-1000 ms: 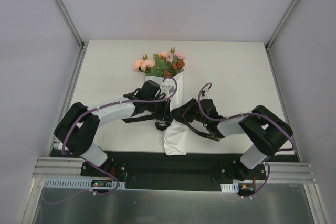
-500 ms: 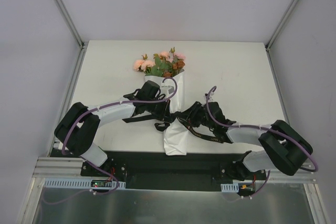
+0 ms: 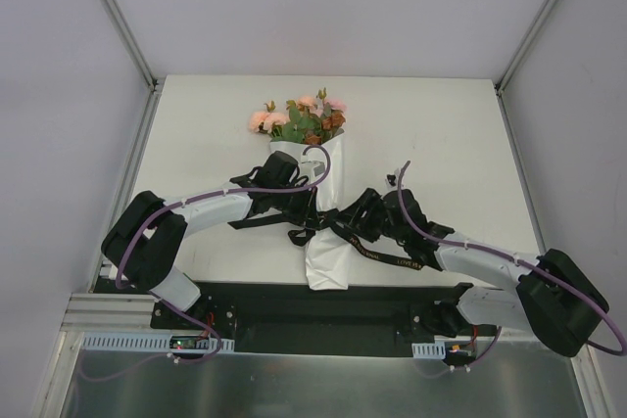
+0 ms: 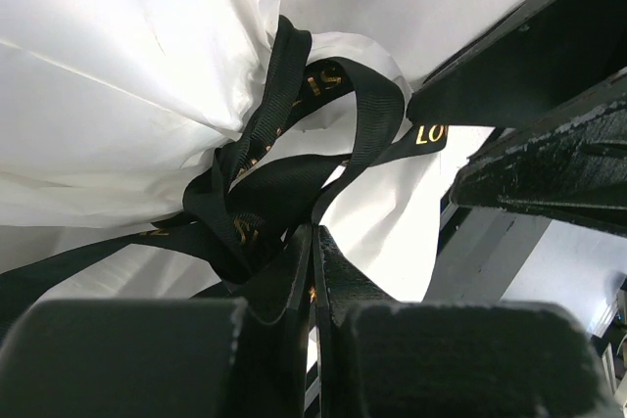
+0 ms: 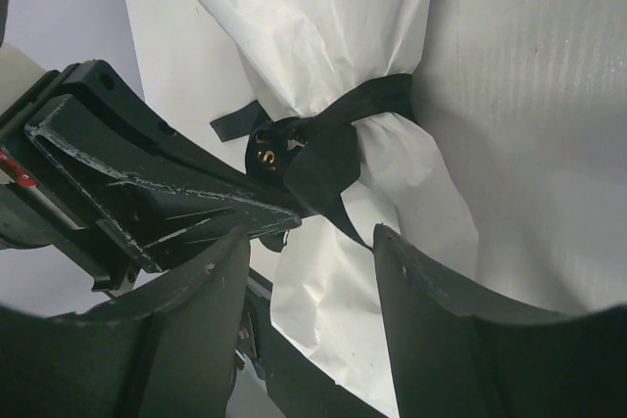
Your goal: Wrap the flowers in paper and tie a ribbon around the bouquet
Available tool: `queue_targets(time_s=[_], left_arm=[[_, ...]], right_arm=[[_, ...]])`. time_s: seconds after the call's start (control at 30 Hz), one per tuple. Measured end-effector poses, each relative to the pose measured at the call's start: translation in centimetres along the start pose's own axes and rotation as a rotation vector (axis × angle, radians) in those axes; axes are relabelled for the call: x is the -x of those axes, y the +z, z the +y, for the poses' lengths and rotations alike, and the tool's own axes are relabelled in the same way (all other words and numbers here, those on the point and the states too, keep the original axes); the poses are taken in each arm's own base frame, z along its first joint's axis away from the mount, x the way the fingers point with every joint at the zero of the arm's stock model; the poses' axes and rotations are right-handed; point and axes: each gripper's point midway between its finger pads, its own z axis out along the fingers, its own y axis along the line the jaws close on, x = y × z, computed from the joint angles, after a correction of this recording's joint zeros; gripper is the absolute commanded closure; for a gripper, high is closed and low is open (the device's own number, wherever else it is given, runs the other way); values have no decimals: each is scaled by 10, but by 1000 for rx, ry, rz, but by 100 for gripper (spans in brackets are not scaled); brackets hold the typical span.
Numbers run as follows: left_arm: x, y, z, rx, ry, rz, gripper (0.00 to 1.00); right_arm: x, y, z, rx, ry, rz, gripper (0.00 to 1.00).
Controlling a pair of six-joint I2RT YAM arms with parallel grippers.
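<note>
The bouquet lies on the table, its flowers [image 3: 299,119] pointing to the far side and its white paper [image 3: 329,252] cone towards me. A black ribbon [image 5: 364,107] with gold lettering circles the cone's waist and is knotted. My left gripper [image 4: 313,238] is shut on a strand of the ribbon [image 4: 257,205] just below the knot, at the cone's left side [image 3: 310,218]. My right gripper [image 5: 309,234] stands open close to the knot, nothing between its fingers [image 5: 439,312]; a ribbon tail ends by its right fingertip. A loose ribbon end [image 3: 388,258] trails under the right arm.
The white table [image 3: 441,134] is walled by grey panels at the back and sides. The black base rail [image 3: 323,315] runs along the near edge, just below the cone's lower end. Both arms crowd the cone's middle.
My right gripper has opened and let go of the ribbon. The right arm's elbow has swung out to the lower right, stretching the arm low. The left arm and bouquet have stayed put.
</note>
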Motion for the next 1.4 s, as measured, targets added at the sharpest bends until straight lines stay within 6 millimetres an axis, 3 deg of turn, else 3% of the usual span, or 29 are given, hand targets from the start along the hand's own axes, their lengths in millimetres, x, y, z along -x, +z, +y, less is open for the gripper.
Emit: queue_targets(time_s=[0.27,0.4,0.5,0.7,0.83,1.07,1.4], left_arm=[[0,-1,-2,-8,-2,1,100],[5,-11,-11,-20,6,-27,89],[12,-25,-21,-19,21,-68,82],[42,-45,-37,10,51,-123,88],[56,-49,-42,21,58,-129,87],[49,-37,-23,72,15,-60,84],[60,-17,-1,131,51,37,76]], right_arm=[[-8,5,2,-11,22,31,43],[-5,6,4,-6,-6,26,44],[-1,7,11,8,-40,19,44],[-3,11,10,23,-155,40,48],[-10,10,11,56,-319,87,45],[-18,-6,8,100,-563,134,46],[-36,-7,-2,97,-759,252,56]])
